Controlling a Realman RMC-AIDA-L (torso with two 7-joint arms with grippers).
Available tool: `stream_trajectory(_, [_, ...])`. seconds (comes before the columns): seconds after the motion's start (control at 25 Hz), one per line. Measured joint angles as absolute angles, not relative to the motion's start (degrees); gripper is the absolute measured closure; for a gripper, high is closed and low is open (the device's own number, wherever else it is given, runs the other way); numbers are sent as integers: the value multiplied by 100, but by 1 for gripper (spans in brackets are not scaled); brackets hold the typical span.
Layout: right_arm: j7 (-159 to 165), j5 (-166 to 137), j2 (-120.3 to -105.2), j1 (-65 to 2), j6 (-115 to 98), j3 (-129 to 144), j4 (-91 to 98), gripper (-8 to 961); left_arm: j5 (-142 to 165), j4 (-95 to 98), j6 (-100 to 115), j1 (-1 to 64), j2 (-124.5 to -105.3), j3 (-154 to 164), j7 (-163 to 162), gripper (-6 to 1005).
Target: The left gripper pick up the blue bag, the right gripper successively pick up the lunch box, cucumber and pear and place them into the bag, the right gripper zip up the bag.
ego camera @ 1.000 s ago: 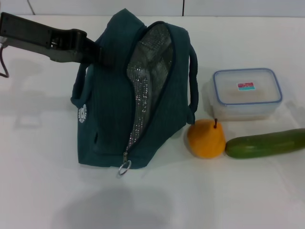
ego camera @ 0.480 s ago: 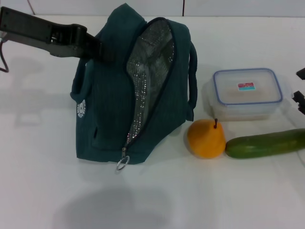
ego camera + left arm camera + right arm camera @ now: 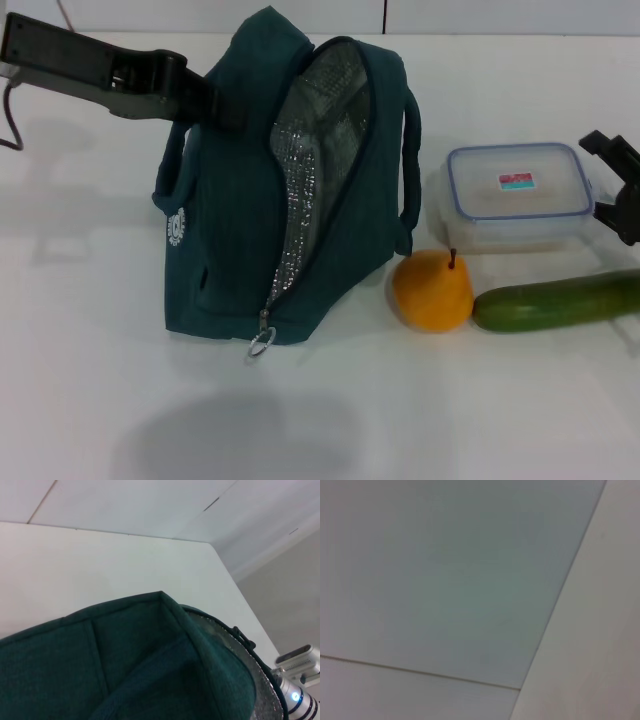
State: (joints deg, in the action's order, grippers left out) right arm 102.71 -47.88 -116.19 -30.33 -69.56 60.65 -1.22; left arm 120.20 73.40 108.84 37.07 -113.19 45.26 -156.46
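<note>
I have the left hand (image 3: 215,105) clamped on the blue bag (image 3: 240,210), centre-left of frame, mouth unzipped. Nothing is packed — lunch box (image 3: 517,195), pear (image 3: 432,290) and cucumber (image 3: 555,300) sit on the surface (image 3: 90,330) at right. The right hand (image 3: 615,185) sits beside the lunch box at the right edge, holding nothing — wide open.

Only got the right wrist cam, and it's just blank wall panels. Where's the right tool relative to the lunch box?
Observer: In the head view the right tool is at the right end of the clear plastic lunch box with the blue-rimmed lid, fingers open.
Operator: Bag ready?
Observer: The left tool grips the top of the dark teal fabric tote; its zipper is open, silver lining showing.
Operator: Other items?
Observer: The round orange-yellow pear and long green cucumber lie on the table, nearer the robot than the box.
</note>
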Motion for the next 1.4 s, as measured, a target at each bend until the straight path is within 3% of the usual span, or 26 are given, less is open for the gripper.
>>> stream_trajectory(0.64, [10362, -4790, -11618, -3238, -6859, 6169, -78, 113, 12065, 7330, 10825, 3744, -11313, 4526, -15586, 956])
stream_trajectory(1.08, [10301, -4790, -11619, -3193, -6873, 6311, 137, 234, 12064, 7330, 10827, 3743, -11311, 4526, -15546, 956])
stream_trajectory(1.4, [10301, -4789, -11619, -3200, -6886, 6310, 99, 580, 12042, 7330, 10835, 3738, -11302, 4526, -15511, 956])
